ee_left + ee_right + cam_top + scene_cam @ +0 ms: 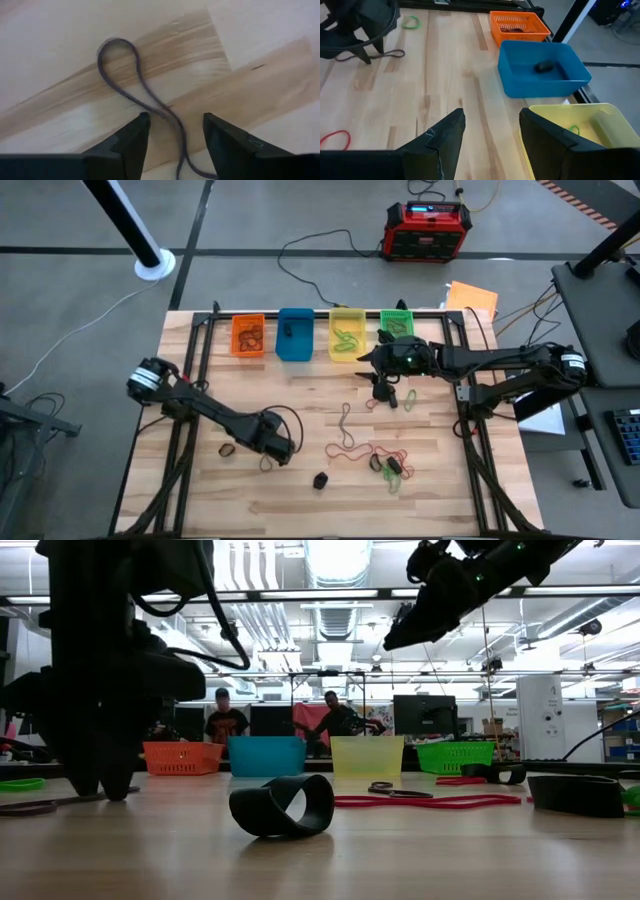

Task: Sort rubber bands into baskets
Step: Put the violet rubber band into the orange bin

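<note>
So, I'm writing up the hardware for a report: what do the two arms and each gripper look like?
Both arms are dark, slim and jointed, with black cables looping along them. The left gripper and right gripper each end in two flat, dark, wedge-shaped fingers. A small green light glows on the right arm's wrist. No printed markings are legible.

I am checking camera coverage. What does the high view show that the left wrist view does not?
Only the high view shows the four baskets along the table's far edge, the right hand near them, and the scattered bands. Only the left wrist view shows the left hand open over one thin dark rubber band. Both show the wooden table.
</note>
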Motion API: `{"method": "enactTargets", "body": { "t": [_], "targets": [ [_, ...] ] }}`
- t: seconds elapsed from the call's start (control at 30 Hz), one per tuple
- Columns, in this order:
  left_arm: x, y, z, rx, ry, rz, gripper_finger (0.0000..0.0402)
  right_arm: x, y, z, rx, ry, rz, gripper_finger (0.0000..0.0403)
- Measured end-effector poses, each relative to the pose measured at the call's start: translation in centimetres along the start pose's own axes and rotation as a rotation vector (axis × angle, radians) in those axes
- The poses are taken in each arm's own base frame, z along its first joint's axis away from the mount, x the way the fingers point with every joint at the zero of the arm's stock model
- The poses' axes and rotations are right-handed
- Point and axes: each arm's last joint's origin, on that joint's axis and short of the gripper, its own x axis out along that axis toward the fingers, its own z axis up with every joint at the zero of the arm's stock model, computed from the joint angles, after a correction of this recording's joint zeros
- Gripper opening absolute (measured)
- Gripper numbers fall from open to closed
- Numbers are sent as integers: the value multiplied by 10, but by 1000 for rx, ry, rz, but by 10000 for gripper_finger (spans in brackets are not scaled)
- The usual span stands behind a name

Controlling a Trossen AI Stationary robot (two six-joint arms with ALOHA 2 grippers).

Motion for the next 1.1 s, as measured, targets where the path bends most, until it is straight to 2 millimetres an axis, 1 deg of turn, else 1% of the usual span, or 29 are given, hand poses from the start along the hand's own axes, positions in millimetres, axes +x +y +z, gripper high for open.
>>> {"method": "enactTargets", "body": {
  "t": [0.13,0.2,0.3,0.4,0.43,0.47,0.63,0.73,0.8,0.9,1.0,1.1],
  "targets": [
    [8,-1,-1,7,2,36,152,0,0,0,0,-1,0,185],
    [12,-1,-1,15,2,42,133,0,0,0,0,-2,0,183],
    [15,-2,-3,26,0,45,88,0,0,0,0,-1,0,183],
    [15,-3,-5,48,-9,41,29,0,0,0,1,0,0,184],
    [15,-3,-6,55,-17,40,15,0,0,0,2,1,0,185],
    [15,-3,-6,60,-27,40,8,0,0,-1,7,5,1,185],
    [12,-3,-6,128,-42,40,2,0,1,-4,18,42,5,182],
    [0,-5,-5,182,-48,17,1,0,1,-6,19,57,8,183],
    [-9,0,-3,207,-74,34,0,0,1,-6,30,56,7,182],
    [-33,2,0,209,-126,-31,0,0,1,-6,35,57,7,180],
    [-53,14,3,211,-177,-39,0,0,1,-8,36,62,8,178],
    [-74,24,7,214,-275,-79,0,1,2,-10,35,68,8,178]
  ]
}}
